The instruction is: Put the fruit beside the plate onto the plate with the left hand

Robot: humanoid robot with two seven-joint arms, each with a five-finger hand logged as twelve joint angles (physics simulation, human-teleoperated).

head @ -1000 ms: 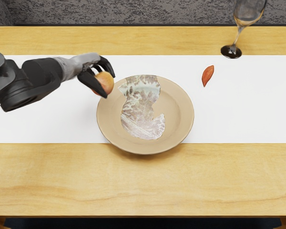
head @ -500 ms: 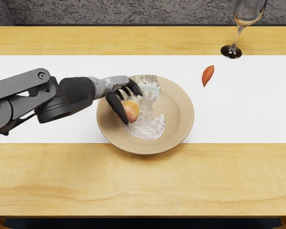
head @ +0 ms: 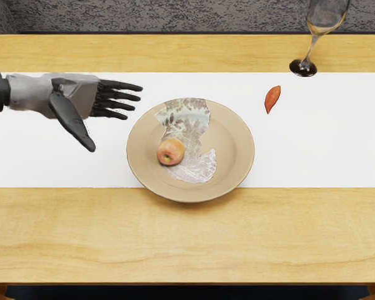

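Left hand (head: 81,100) open, fingers spread, gripping nothing. Positioned left of plate (head: 237,150), clear of its rim, over white runner (head: 337,144). Fruit (head: 170,151) resting on plate, slightly left of centre, well apart from hand. Small orange-red slice (head: 272,98) on runner just right of plate, not touching. Wine glass (head: 304,65) at far right back of tabletop (head: 187,237).

No readable text, labels, brands or numbers anywhere in view. The only marking is a mottled grey-white patch on the plate (head: 236,147). It's a pattern, not lettering.
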